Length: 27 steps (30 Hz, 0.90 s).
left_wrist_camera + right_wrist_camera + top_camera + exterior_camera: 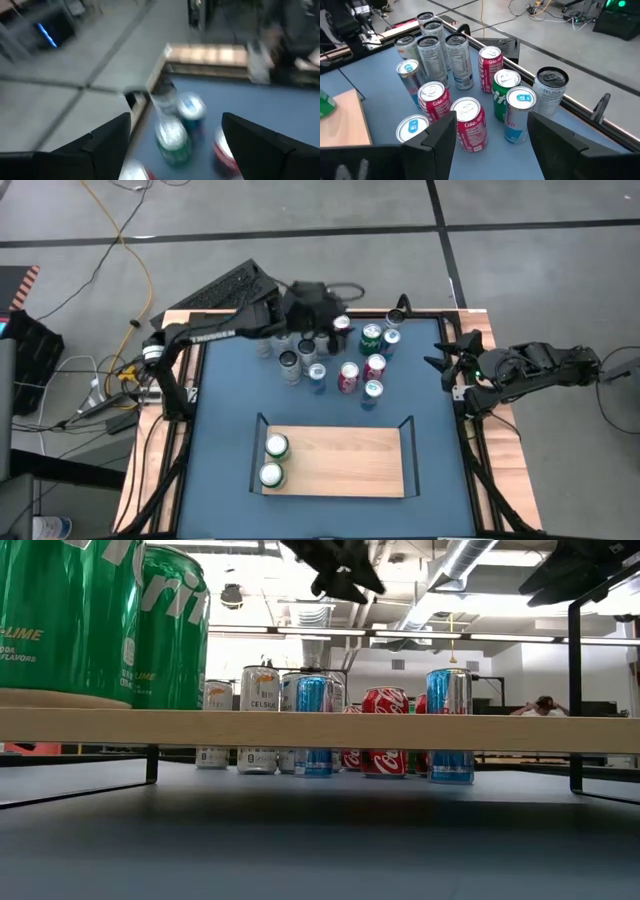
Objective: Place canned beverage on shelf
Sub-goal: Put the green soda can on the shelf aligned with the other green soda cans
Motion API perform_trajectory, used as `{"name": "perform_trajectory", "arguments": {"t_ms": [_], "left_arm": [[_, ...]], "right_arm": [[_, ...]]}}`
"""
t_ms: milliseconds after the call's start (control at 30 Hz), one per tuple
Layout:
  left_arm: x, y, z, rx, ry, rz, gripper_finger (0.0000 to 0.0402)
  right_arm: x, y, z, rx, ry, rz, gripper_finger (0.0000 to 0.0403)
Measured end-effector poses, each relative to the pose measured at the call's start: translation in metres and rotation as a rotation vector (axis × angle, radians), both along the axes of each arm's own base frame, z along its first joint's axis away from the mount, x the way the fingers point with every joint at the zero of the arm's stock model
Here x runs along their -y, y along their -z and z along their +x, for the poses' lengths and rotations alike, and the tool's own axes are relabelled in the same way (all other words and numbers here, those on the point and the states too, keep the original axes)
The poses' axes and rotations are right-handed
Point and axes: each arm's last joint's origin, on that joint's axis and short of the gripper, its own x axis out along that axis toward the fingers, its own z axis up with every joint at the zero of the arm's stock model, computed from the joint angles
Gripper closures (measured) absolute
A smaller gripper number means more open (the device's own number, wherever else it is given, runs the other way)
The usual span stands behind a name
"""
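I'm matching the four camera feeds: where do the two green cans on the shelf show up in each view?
High view: two green cans at the left end of the shelf.
Low view: large, at upper left, standing on the shelf board.
Left wrist view: not in it.
Right wrist view: a green sliver at the left edge, on the shelf.
Shared landmark: the cluster of cans behind the shelf.

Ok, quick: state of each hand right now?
Left hand: open, holding nothing, above the can cluster.
Right hand: open, empty, at the table's right edge.

fingers (pixel 250 145) apart | green can (pixel 172 140), blue can (pixel 192 111) between
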Motion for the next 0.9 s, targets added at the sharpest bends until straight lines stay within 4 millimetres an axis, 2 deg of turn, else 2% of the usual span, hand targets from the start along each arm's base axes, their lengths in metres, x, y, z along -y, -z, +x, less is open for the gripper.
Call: {"name": "perform_trajectory", "arguments": {"t_ms": [67,133,367,500,767,900], "left_arm": [[-0.011,0.009,0.005,-0.055,0.022,0.0,0.0103],[-0.02,0.01,0.018,-0.034,0.048,0.028,0.0103],[-0.051,0.026,0.059,-0.144,0.035,0.091,0.0103],[-0.067,0.031,0.075,-0.176,0.083,0.06,0.0103],[-0.07,0.069,0.08,-0.303,0.136,0.017,0.0087],[-0.069,0.073,0.082,-0.311,0.151,0.026,0.0073]], "right_arm": [[0.0,0.0,0.0,-0.001,0.007,0.006,0.0157],[0.0,0.0,0.001,0.0,0.022,-0.001,0.0157],[0.0,0.002,0.006,-0.028,0.04,-0.014,0.0157],[0.001,0.003,0.008,-0.043,0.051,-0.015,0.0157],[0.002,0.003,0.01,-0.061,0.067,-0.023,0.0157],[0.003,0.004,0.009,-0.062,0.071,-0.024,0.0157]]}}
